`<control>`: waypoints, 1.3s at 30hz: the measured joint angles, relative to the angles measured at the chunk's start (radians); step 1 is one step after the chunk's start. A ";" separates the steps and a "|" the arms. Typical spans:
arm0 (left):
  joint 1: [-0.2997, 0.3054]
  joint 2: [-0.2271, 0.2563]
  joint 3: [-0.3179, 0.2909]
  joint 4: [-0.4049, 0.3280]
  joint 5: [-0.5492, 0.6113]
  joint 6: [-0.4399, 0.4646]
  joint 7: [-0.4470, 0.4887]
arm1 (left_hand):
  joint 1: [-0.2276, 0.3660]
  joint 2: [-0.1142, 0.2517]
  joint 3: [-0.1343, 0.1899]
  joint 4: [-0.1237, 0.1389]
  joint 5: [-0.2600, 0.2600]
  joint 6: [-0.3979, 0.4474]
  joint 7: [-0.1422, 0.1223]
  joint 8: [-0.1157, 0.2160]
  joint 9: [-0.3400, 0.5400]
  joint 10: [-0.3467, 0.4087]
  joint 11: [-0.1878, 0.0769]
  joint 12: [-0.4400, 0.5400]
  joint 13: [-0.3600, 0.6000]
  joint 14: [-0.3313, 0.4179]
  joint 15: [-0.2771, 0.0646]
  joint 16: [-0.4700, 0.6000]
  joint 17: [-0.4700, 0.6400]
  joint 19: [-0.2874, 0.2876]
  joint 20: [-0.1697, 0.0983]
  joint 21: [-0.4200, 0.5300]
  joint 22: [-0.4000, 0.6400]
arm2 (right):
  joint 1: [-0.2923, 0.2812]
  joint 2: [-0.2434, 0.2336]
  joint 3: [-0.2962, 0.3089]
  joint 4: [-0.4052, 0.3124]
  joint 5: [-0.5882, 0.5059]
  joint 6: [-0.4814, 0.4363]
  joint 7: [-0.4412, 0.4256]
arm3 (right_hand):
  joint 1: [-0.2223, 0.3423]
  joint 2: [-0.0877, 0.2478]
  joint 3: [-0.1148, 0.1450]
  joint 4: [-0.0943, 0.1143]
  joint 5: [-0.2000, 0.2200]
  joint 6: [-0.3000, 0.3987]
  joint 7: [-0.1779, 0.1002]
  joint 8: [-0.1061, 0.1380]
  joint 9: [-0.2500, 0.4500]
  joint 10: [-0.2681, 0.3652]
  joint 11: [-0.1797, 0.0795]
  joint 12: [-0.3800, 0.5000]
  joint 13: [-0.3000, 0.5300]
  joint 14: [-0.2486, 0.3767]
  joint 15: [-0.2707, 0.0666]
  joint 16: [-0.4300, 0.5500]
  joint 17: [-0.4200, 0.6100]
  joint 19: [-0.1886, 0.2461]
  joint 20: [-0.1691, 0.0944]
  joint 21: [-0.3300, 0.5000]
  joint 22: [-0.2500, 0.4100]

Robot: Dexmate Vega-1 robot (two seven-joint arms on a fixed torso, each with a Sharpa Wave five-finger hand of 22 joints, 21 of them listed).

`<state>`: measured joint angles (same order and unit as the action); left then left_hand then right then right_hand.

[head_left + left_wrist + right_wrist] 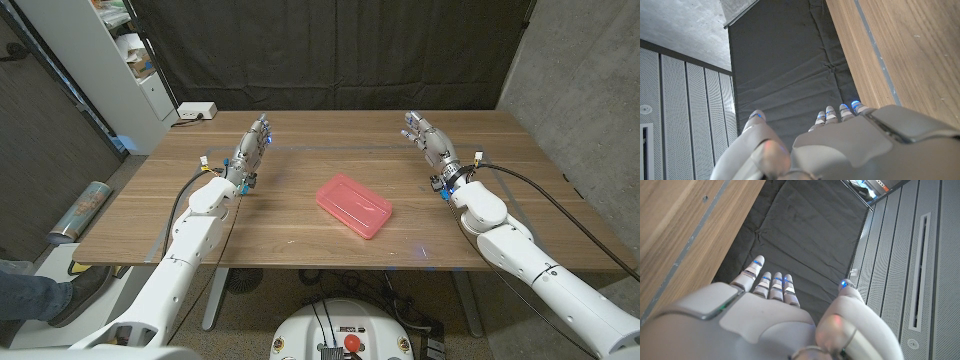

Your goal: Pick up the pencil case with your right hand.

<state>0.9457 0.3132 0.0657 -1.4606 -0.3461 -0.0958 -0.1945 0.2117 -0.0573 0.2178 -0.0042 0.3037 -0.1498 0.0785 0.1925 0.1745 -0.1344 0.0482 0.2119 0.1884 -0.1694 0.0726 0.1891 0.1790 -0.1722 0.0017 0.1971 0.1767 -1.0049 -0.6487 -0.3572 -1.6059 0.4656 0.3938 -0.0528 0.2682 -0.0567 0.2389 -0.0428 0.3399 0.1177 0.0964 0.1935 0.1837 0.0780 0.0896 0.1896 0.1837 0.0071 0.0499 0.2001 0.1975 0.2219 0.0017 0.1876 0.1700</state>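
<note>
The pink pencil case [354, 206] lay flat near the middle of the wooden table [300, 220], turned at an angle to the table's edges. The right hand [428, 141] was well apart from the case, toward the far side and to the robot's right of it, fingers extended and holding nothing. The left hand [250, 150] was likewise empty with fingers straight, well apart from the case on its other side. The case looked like a rigid, translucent plastic box with rounded corners: probably light, stiff, and somewhat slick. Its narrow width seemed the best place to take hold, thumb on 1 long side and fingers on the opposite one, near the middle.
</note>
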 measured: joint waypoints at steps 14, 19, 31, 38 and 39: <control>0.008 0.007 0.005 -0.020 0.004 0.006 0.011 | 0.006 0.006 0.000 -0.008 0.000 0.000 0.000 0.000 0.000 0.000 0.000 0.000 0.000 0.000 0.000 0.000 0.000 0.000 0.000 0.000 0.000 | -0.011 -0.013 0.001 -0.018 -0.044 0.023 -0.010 | -0.001 -0.010 -0.003 -0.003 0.000 0.000 0.000 0.000 0.000 0.000 0.000 0.000 0.000 -0.004 -0.004 0.000 0.000 -0.004 0.004 0.000 0.000; 0.009 0.009 0.007 -0.031 0.005 0.012 0.017 | 0.010 0.010 0.000 -0.008 0.000 0.000 0.000 0.000 0.000 0.000 0.000 0.000 0.000 0.000 0.000 0.000 0.000 0.000 0.000 0.000 0.000 | -0.019 -0.021 0.003 -0.033 -0.066 0.031 -0.017 | -0.001 -0.010 -0.004 -0.004 0.000 -0.004 -0.004 0.000 0.000 0.000 0.000 0.000 0.000 -0.004 -0.004 0.000 0.000 -0.004 0.004 0.000 0.000; 0.008 0.010 0.013 -0.040 0.005 0.012 0.021 | 0.010 0.010 0.000 -0.017 0.000 0.005 0.005 0.000 0.000 0.000 0.000 0.000 0.000 0.000 0.000 0.000 0.000 0.000 0.000 0.000 0.000 | -0.034 -0.043 0.008 -0.072 -0.138 0.016 -0.056 | -0.001 -0.010 -0.007 -0.007 0.004 -0.005 -0.005 0.000 0.000 -0.005 -0.005 0.000 0.000 -0.004 -0.004 0.000 0.000 -0.003 0.004 0.000 0.000; 0.004 0.010 0.018 -0.042 0.008 0.013 0.025 | 0.021 0.010 0.000 -0.017 0.000 0.005 0.005 0.000 0.000 0.000 0.000 0.000 0.000 0.000 0.000 0.000 0.000 0.000 0.000 0.000 0.000 | -0.050 -0.066 0.013 -0.110 -0.183 -0.017 -0.081 | -0.001 -0.010 -0.007 -0.007 0.004 -0.005 -0.005 0.000 0.000 -0.005 -0.005 0.000 0.000 -0.009 0.002 0.000 0.000 -0.003 0.004 0.000 0.000; 0.004 0.010 0.019 -0.042 0.008 0.013 0.025 | 0.021 0.010 0.000 -0.017 0.000 0.005 0.005 0.000 0.000 0.000 0.000 0.000 0.000 0.000 0.000 0.000 0.000 0.000 0.000 0.000 0.000 | -0.050 -0.066 0.013 -0.110 -0.189 -0.021 -0.085 | -0.001 -0.010 -0.007 -0.007 0.005 -0.005 -0.005 0.000 0.000 -0.005 -0.005 0.000 0.000 -0.009 0.002 0.000 0.000 -0.004 0.004 0.000 0.000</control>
<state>0.9496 0.3234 0.0848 -1.5026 -0.3377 -0.0829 -0.1696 0.2325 -0.0472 0.2178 -0.0207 0.3037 -0.1446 0.0839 0.1925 0.1745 -0.1346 0.0482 0.2119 0.1884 -0.1694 0.0726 0.1891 0.1789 -0.1721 0.0017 0.1971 0.1770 -1.0554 -0.7146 -0.3437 -1.7158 0.2768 0.3725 -0.1374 0.2677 -0.0670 0.2321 -0.0497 0.3450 0.1124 0.0910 0.1935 0.1836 0.0727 0.0841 0.1895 0.1837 -0.0021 0.0517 0.2001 0.1974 0.2183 0.0056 0.1876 0.1698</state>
